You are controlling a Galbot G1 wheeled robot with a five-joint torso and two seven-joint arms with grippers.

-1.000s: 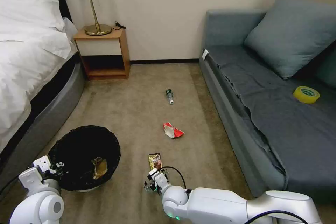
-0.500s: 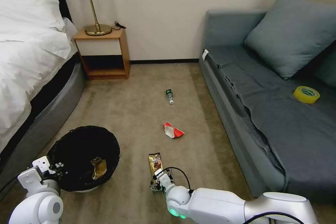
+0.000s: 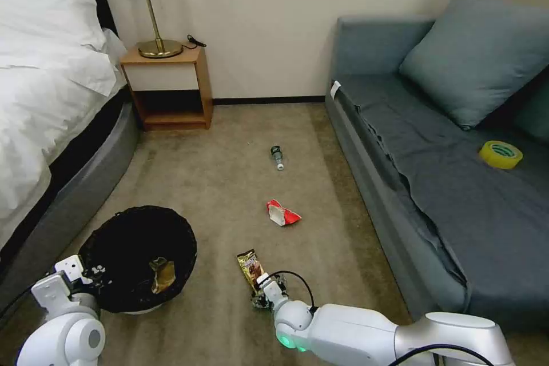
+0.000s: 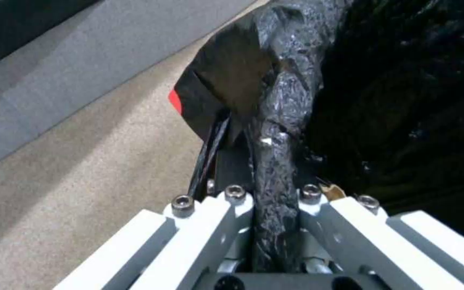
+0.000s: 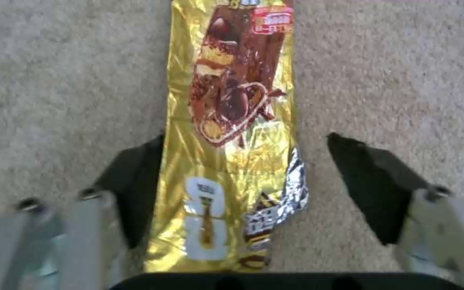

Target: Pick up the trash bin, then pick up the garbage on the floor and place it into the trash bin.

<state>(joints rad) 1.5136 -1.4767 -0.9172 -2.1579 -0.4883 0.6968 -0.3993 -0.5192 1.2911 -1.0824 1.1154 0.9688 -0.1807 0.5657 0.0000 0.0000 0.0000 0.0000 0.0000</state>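
The trash bin [image 3: 137,257], white with a black bag, sits at the lower left with crumpled tan paper [image 3: 163,273] inside. My left gripper [image 3: 86,274] is shut on its near rim; in the left wrist view, the bag-covered rim [image 4: 275,121] runs between the left gripper's [image 4: 270,169] fingers. Low over the carpet, my right gripper [image 3: 264,291] is open. The gold-brown snack wrapper [image 3: 250,266] lies flat between its spread fingers [image 5: 135,177], as the right wrist view shows of the wrapper [image 5: 232,121]. Farther off lie a red-and-white wrapper [image 3: 282,213] and a small bottle [image 3: 277,157].
A bed [image 3: 51,126] runs along the left, close to the bin. A grey sofa [image 3: 434,183] on the right carries a yellow tape roll [image 3: 500,154]. A wooden nightstand [image 3: 168,86] with a lamp stands at the far wall. Open carpet lies between bed and sofa.
My right gripper has come down and to the right over the gold-brown wrapper, which has turned slightly to the left. The left gripper and bin have hardly moved.
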